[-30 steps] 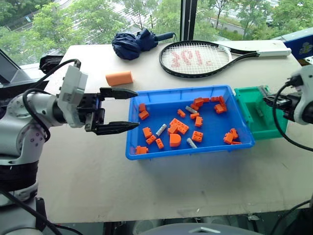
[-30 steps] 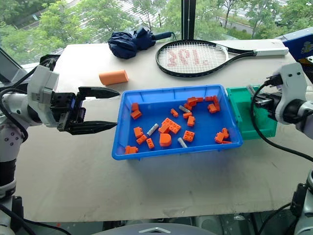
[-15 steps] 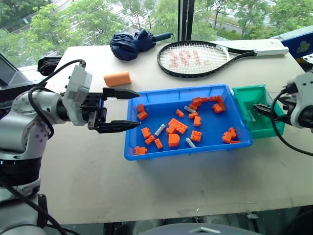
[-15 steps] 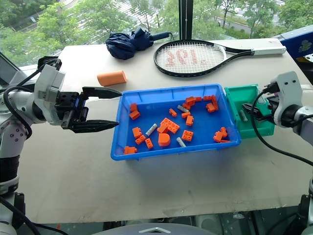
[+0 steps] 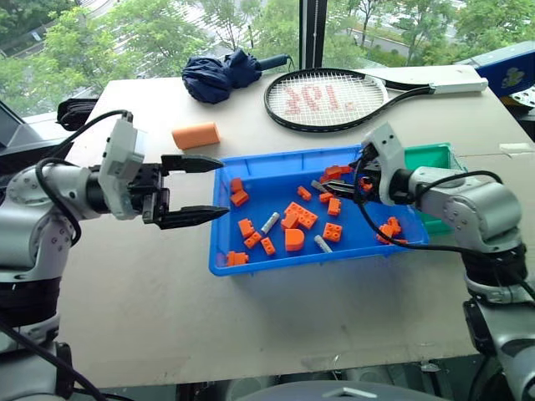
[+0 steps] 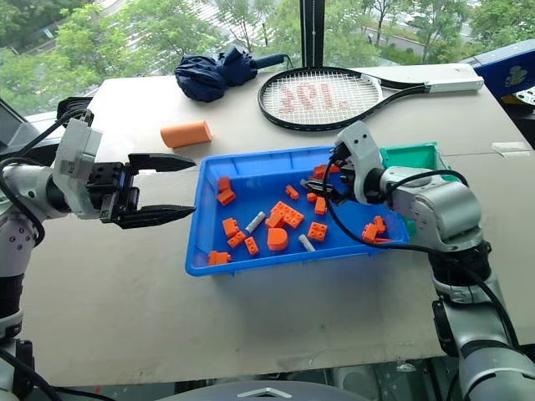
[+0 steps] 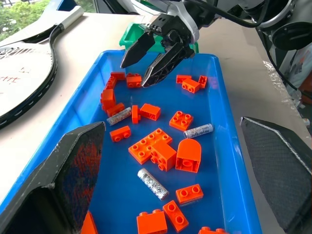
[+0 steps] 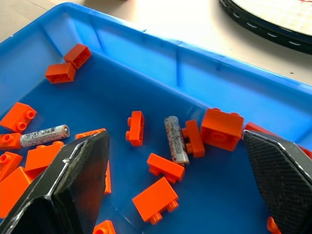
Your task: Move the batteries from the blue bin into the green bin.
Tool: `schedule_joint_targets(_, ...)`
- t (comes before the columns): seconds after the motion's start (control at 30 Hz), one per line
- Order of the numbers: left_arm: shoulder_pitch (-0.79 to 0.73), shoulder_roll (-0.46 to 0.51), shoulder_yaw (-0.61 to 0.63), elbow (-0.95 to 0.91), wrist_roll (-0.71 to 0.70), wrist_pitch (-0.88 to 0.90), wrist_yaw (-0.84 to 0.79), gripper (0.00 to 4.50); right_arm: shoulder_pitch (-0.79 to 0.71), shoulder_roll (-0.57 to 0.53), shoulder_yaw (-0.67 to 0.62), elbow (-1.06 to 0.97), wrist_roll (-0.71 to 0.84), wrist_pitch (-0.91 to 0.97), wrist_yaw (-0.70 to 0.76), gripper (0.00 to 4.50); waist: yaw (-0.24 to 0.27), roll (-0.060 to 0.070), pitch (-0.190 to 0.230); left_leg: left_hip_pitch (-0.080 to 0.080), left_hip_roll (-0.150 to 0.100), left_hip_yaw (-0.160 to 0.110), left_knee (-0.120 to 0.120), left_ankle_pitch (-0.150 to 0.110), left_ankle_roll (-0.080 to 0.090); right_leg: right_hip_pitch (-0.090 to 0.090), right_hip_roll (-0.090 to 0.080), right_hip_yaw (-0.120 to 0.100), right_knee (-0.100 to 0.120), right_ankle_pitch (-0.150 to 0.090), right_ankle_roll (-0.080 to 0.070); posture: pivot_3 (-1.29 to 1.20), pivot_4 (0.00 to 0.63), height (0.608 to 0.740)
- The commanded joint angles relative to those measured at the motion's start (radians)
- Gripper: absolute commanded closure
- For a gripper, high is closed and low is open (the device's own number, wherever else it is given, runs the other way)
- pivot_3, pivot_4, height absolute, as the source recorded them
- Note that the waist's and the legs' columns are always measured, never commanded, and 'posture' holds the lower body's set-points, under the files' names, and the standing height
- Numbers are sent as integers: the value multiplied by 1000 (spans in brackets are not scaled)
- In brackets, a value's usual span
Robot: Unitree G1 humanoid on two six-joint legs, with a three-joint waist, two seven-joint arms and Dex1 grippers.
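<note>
I see a pale bench (image 5: 167,309) carrying the blue bin (image 5: 251,263) near its middle, with the green bin (image 5: 430,154) just beside the blue one's right end. On the far side lie a tennis racket (image 5: 334,98), a folded navy umbrella (image 5: 221,73) and an orange cylinder (image 5: 196,135), and a bundle of black cable (image 5: 75,109) sits at the far left corner. I also see a strip of pale tape (image 5: 512,148) near the right edge.
</note>
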Motion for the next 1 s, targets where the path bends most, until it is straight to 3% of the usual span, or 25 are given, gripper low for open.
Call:
schedule_joint_targets(0.03,17,21,55,-48,-12,-4,15,0,-49,39,42,73,-37,-78,23,128,-1,0,0,0,0,0,0,0,0,0,0,0,0,0,0,0,150,740)
schedule_joint_targets(0.37,45,23,77,-74,-18,-1,37,0,-134,108,124,303,-149,-201,74,128,-1,0,0,0,0,0,0,0,0,0,0,0,0,0,0,0,150,740)
schedule_joint_targets(1.0,44,17,77,-85,-17,2,51,0,-129,118,181,342,-241,-285,198,128,-2,0,0,0,0,0,0,0,0,-1,0,0,1,0,0,0,150,740)
